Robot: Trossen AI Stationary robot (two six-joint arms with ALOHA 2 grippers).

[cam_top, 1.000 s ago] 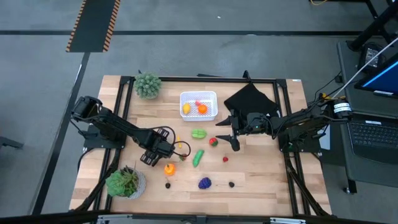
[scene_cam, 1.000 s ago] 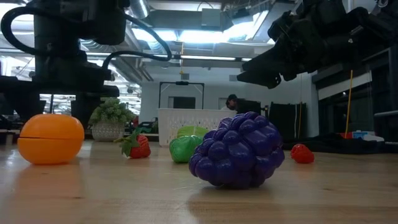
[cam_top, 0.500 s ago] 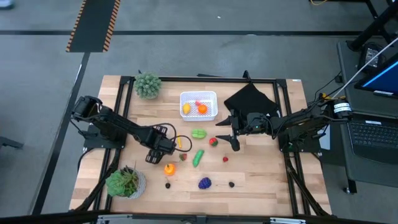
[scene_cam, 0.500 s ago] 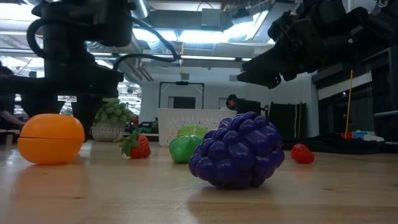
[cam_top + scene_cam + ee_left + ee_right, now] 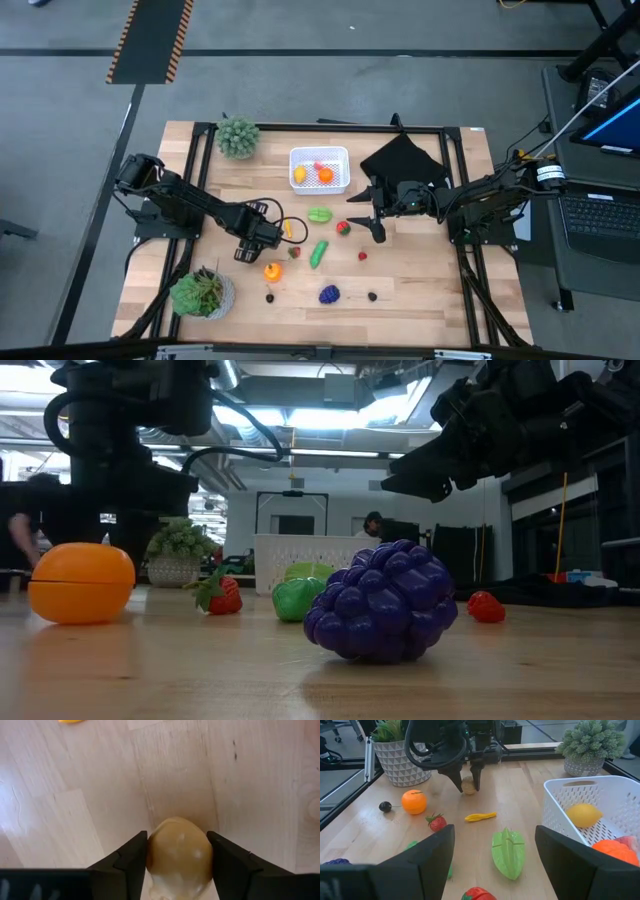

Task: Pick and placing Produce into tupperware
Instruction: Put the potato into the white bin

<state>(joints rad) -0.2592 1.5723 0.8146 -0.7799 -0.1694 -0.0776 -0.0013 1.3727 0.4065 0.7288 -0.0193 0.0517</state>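
Observation:
My left gripper [image 5: 250,243] points down at the table's left middle, its fingers on both sides of a small tan toy vegetable [image 5: 179,855], also in the right wrist view [image 5: 468,785]; the gripper hides it from above. Loose produce lies around: an orange [image 5: 272,270], a strawberry [image 5: 294,253], a yellow piece [image 5: 289,229], green pieces [image 5: 319,214], purple grapes [image 5: 329,294]. The white tupperware [image 5: 293,155] at the far middle holds a lemon [image 5: 299,175], an orange piece and a red piece. My right gripper [image 5: 372,215] hovers open right of centre. My left gripper pinches the tan vegetable by its two opposite sides [image 5: 150,851] between its two fingers, which come from above and point down. In the right wrist view the piece sits at the fingertips [image 5: 475,779], down at the tabletop; whether it still rests on the wood I cannot tell.
Two potted plants stand at the far left [image 5: 238,136] and the near left [image 5: 203,293]. A black folded cloth [image 5: 405,160] lies at the far right. Small dark pieces [image 5: 270,297] [image 5: 372,296] and red ones [image 5: 343,227] [image 5: 362,256] dot the near half.
My left gripper has rolled about its own downward line while staying over the same spot. The loose produce and my right arm have kept still.

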